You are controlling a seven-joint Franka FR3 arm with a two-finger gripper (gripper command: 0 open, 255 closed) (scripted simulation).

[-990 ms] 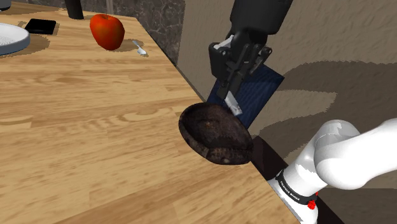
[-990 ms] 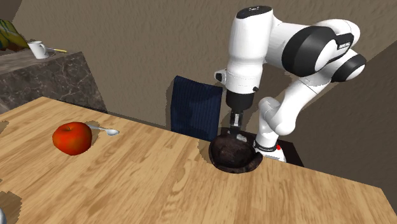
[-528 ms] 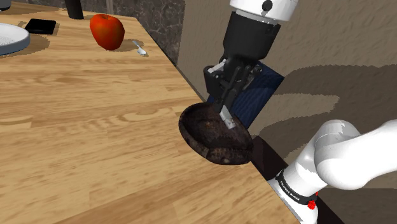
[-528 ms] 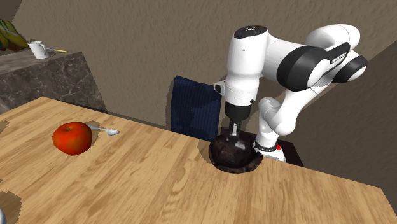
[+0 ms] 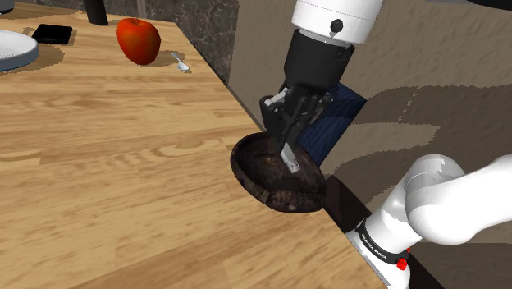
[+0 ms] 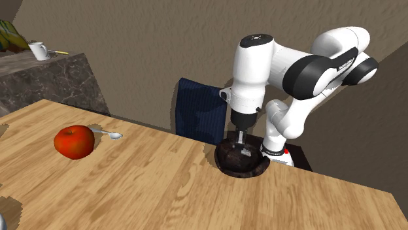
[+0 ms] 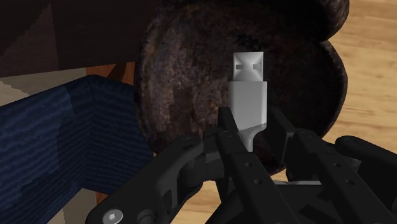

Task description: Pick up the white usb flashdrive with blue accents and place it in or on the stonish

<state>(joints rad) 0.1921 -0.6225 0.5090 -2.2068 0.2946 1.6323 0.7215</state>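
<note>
A dark, rough stone-like bowl [image 5: 256, 170] sits at the wooden table's edge near the stand. My gripper [image 5: 290, 150] hangs just over its hollow, shut on a grey-white USB flash drive [image 5: 290, 158] whose plug end points down into the bowl. In the wrist view the drive [image 7: 248, 95] sticks out from between the fingers, metal plug forward, with the bowl's [image 7: 181, 76] dark inside right behind it. From the second exterior view the gripper [image 6: 241, 138] stands upright above the bowl [image 6: 229, 158]. I cannot tell whether the drive touches the bowl.
A red apple [image 5: 138, 39] and a small spoon [image 5: 180, 62] lie at the table's far edge. A dark blue chair [image 5: 338, 115] stands just behind the bowl, off the table. A grey plate [image 5: 12, 49] and a black flat item [image 5: 51, 34] are far back.
My gripper has come down with the drive, from above the bowl's rear rim to low over its hollow, shifting slightly toward the shoulder view's left.
</note>
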